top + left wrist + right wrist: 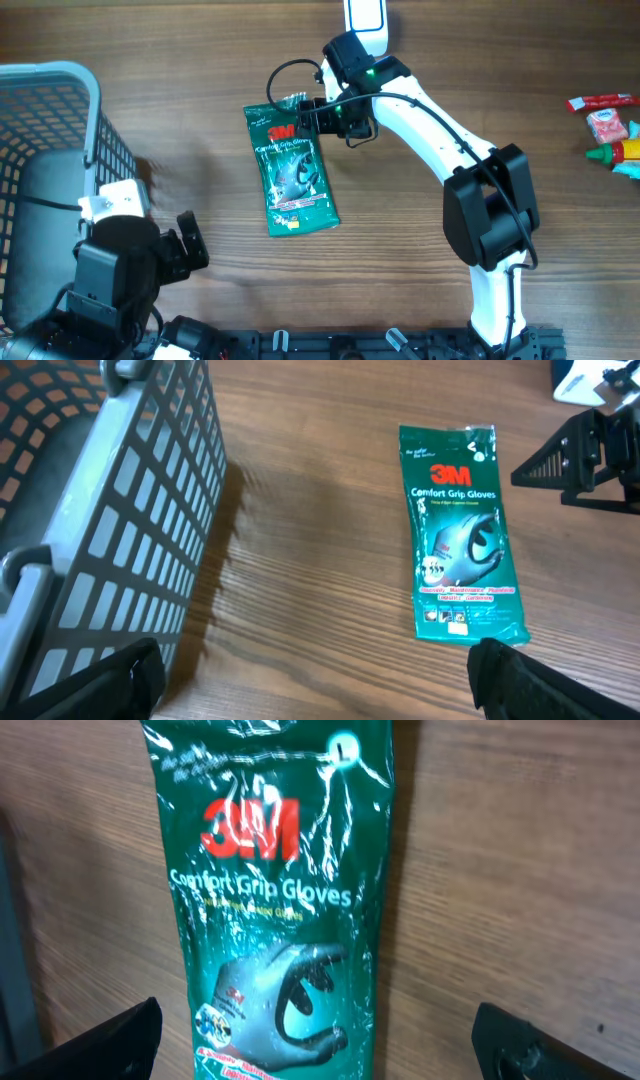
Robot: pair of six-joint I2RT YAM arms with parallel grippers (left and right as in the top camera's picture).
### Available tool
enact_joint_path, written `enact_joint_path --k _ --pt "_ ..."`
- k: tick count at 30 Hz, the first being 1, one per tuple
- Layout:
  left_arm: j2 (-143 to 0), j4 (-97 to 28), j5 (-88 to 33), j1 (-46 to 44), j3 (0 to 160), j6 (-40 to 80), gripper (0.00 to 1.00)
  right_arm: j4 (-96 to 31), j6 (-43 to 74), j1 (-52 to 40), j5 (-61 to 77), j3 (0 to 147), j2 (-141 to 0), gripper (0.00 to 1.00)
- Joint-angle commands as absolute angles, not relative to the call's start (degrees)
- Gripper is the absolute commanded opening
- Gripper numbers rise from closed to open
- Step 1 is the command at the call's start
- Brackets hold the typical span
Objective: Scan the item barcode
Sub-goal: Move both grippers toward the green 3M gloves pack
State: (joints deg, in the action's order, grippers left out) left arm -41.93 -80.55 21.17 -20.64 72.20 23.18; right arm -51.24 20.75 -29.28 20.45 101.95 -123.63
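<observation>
Now, from overhead, the green glove packet [290, 170] is seen lying flat on the wooden surface [200, 60], printed face up, near the middle. The right gripper [318, 114] is poised at the packet's top end, its jaws spread wide and nothing held. The left gripper [168, 218] is moving at the lower left, just beside the grey basket [60, 72], also wide and empty. A white device [365, 18] is cut off by the top edge, and a few small red and yellow items [610, 125] are scattered far right.

Over to the left wrist view: the left gripper's two black fingers [100, 685] are set far apart at the bottom corners. The basket wall [130, 510] fills the left side, and the packet [460, 530] lies well apart from it on bare wood.

And the right wrist view: the packet [280, 920] is framed close below, "Comfort Grip Gloves" readable, between widely parted fingers [115, 1040]. No barcode can be made out on this face.
</observation>
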Motion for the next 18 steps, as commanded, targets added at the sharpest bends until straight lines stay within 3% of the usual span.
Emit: enact_joint_path --k 1,9,14,18 --pt "-41.6 -79.8 21.5 -20.8 72.4 22.7 1.0 -52.8 22.7 -29.2 19.5 101.9 -123.6 1.0" --pt "-42.7 -63.2 18.5 -20.8 71.8 24.3 1.0 -56.7 22.6 -26.5 20.3 101.9 -123.6 1.0" --pt "-58.7 -57.1 18.0 -20.8 68.3 39.2 1.0 -57.9 22.3 -21.3 23.0 101.9 -123.6 1.0" --pt "-78.1 -48.4 8.9 -18.7 68.3 42.9 1.0 -59.0 22.2 -20.9 23.0 101.9 -123.6 1.0"
